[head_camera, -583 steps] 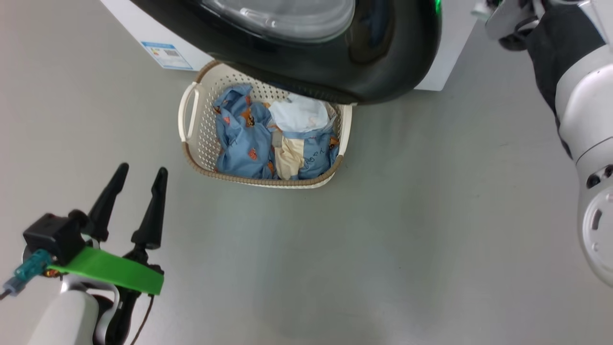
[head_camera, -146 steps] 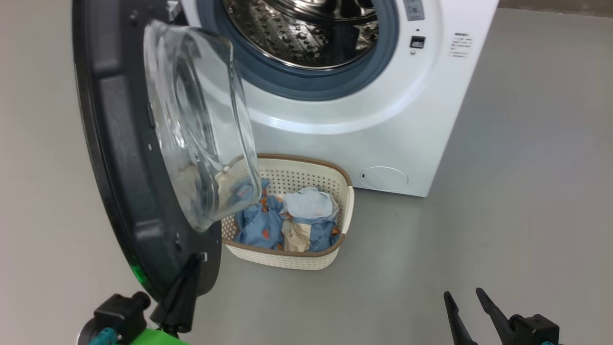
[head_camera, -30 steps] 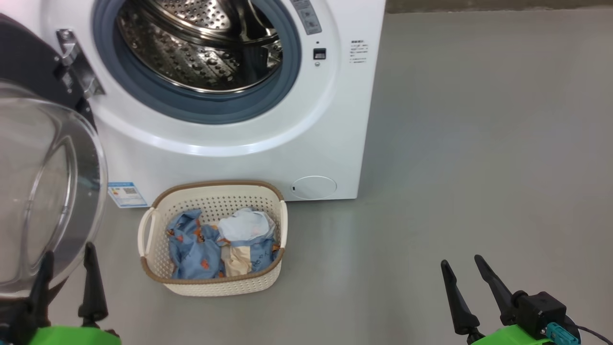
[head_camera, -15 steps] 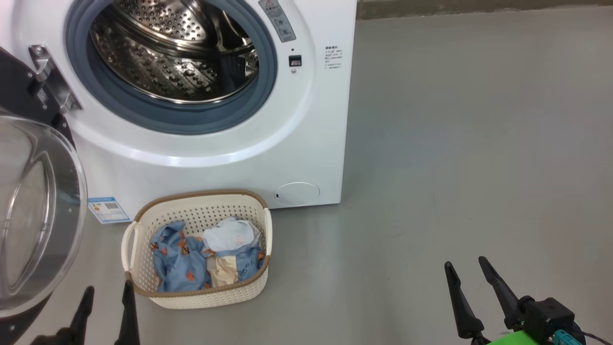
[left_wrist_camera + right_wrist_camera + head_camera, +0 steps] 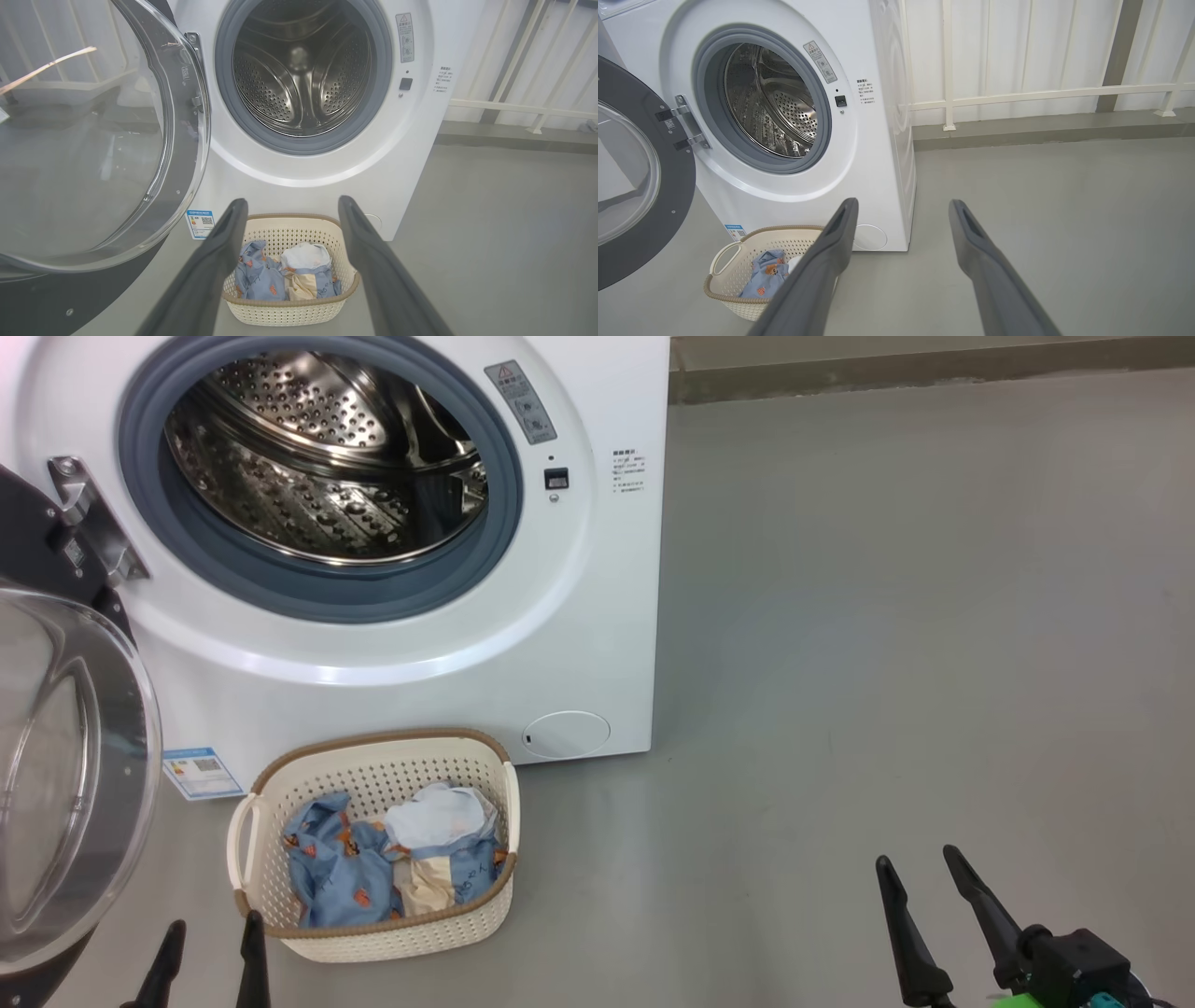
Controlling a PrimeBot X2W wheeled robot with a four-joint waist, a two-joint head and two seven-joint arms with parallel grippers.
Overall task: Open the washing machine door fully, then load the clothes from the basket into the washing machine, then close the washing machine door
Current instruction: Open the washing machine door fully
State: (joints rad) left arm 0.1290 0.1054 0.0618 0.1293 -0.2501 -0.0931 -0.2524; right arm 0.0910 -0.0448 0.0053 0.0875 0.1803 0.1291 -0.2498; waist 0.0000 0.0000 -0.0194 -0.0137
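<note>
1. Head view: washing machine door (image 5: 84,775) swung wide at left of frame, so drum mouth (image 5: 327,476) of washing machine (image 5: 579,644) is unobstructed for loading.
2. Cream basket (image 5: 392,943) on floor (image 5: 840,663) directly below the opening, lower left; clothes (image 5: 373,868) inside it, none loaded yet.
3. Spread wide and empty at bottom edge: left gripper (image 5: 213,957), right gripper (image 5: 918,859).
4. Writing: blue label (image 5: 201,773), warning sticker (image 5: 520,401) with red triangle; text too small to read.

Washing machine door (image 5: 65,775) cut off at edge — label (image 5: 201,773) illegible
</note>
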